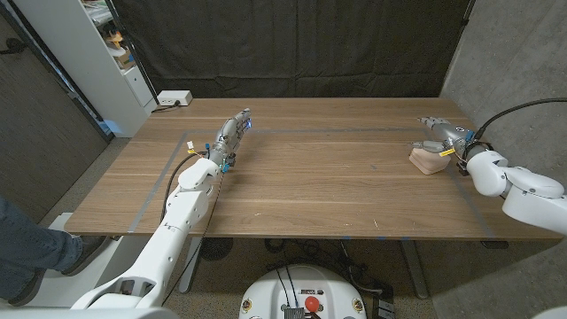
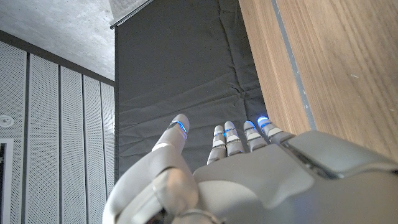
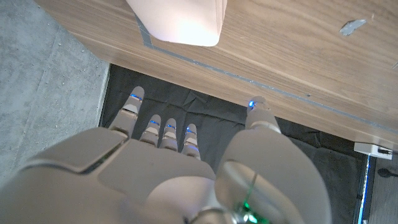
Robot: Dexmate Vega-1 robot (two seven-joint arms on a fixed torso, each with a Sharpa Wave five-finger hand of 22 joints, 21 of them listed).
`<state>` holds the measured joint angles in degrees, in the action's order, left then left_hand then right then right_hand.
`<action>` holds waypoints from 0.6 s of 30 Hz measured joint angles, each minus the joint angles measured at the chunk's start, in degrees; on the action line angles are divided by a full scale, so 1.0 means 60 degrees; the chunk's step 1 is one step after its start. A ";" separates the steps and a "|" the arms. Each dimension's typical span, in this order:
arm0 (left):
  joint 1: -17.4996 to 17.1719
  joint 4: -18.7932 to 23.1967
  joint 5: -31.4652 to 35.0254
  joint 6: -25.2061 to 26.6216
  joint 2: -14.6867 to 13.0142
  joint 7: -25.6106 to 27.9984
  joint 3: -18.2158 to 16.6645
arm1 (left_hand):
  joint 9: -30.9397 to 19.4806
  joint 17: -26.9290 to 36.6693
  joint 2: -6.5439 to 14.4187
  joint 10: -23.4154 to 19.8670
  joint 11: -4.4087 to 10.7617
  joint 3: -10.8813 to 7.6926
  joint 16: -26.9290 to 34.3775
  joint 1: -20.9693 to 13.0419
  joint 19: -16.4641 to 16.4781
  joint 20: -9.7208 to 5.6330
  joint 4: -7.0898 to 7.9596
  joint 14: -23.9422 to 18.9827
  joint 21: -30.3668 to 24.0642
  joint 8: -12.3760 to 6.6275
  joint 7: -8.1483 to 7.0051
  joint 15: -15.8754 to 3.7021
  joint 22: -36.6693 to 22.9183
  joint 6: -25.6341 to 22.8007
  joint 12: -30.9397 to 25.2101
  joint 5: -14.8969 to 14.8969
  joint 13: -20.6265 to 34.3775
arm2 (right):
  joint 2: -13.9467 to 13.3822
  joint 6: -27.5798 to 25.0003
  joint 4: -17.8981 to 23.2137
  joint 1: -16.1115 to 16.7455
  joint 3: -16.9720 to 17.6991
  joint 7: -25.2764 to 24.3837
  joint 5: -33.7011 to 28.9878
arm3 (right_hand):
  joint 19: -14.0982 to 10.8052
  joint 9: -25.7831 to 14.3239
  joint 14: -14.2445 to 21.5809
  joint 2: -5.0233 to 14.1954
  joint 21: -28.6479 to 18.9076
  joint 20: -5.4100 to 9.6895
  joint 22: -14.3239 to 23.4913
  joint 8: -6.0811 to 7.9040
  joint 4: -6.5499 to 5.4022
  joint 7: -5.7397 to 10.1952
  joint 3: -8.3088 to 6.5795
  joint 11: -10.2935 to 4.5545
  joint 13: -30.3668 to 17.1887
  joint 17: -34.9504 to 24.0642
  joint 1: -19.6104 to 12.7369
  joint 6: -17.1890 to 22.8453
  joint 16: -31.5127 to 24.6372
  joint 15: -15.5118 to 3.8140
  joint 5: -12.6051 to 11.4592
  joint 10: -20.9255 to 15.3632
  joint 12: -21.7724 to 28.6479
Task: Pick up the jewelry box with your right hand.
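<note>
Nearest along the table (image 1: 292, 190), the left hand (image 1: 232, 135) sits over the left part of the top, well away from the action. Its fingers (image 2: 227, 140) reach out straight and side by side, thumb a little apart, nothing in them; it is idle.

Farther across, by the right edge toward the far right corner, the right hand (image 1: 440, 131) hovers just behind the jewelry box (image 1: 428, 159). In the right wrist view the fingers (image 3: 163, 132) are stretched out and apart from the thumb, holding nothing, and the box sits clear of them, so no contact yet.

The box itself is a small, pale pink, rounded case lying inside the taped line near that right edge. It looks light and rigid, with a smooth, perhaps slightly slick shell and soft corners, so I judge it could squirt out of a loose pinch. The best hold seems to be across its two opposite sides, thumb on one, fingers on the other, low on the body rather than on the lid, which may be hinged and could pop open.
</note>
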<state>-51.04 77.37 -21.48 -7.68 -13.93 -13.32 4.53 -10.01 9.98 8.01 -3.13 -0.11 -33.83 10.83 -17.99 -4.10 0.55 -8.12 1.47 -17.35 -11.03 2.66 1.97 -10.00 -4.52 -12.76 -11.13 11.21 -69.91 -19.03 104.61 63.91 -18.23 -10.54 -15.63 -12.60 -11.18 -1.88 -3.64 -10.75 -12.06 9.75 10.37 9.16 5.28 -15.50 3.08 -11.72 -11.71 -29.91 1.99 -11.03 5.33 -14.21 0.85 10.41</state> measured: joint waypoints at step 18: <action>0.0090 -0.0162 -0.0014 -0.0044 0.0045 -0.0097 -0.0001 | -0.0042 0.0000 0.0000 -0.0053 -0.0052 -0.0040 0.0000 0.0000 0.0032 0.0031 -0.0017 -0.0079 0.0037 0.0000 0.0000 0.0146 0.0000 0.0001 0.0000 0.0000 0.0000 | -0.0150 -0.0287 0.0032 -0.0383 -0.0407 0.0655 -0.0182 | 0.0151 -0.0028 0.0040 -0.0327 0.0000 -0.0056 -0.0001 0.0001 -0.0003 -0.0041 0.0159 -0.0051 -0.0001 0.0044 -0.0125 -0.0149 0.0000 -0.0038 -0.0212 0.0187 0.0000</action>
<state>-50.50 76.39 -21.56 -7.95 -13.65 -13.90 4.53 -10.26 9.98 8.01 -3.45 -0.42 -34.07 10.83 -17.99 -3.91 0.74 -8.22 1.00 -17.13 -11.03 2.66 2.85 -9.99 -4.52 -12.76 -11.13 11.21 -70.81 -20.76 104.80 61.61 -20.68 -6.61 -16.73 -11.69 -11.34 -1.64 -5.60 -10.75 -12.39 9.74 10.37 9.15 5.03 -14.54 2.77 -11.72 -11.45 -30.66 1.10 -11.03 5.10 -15.48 1.97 10.41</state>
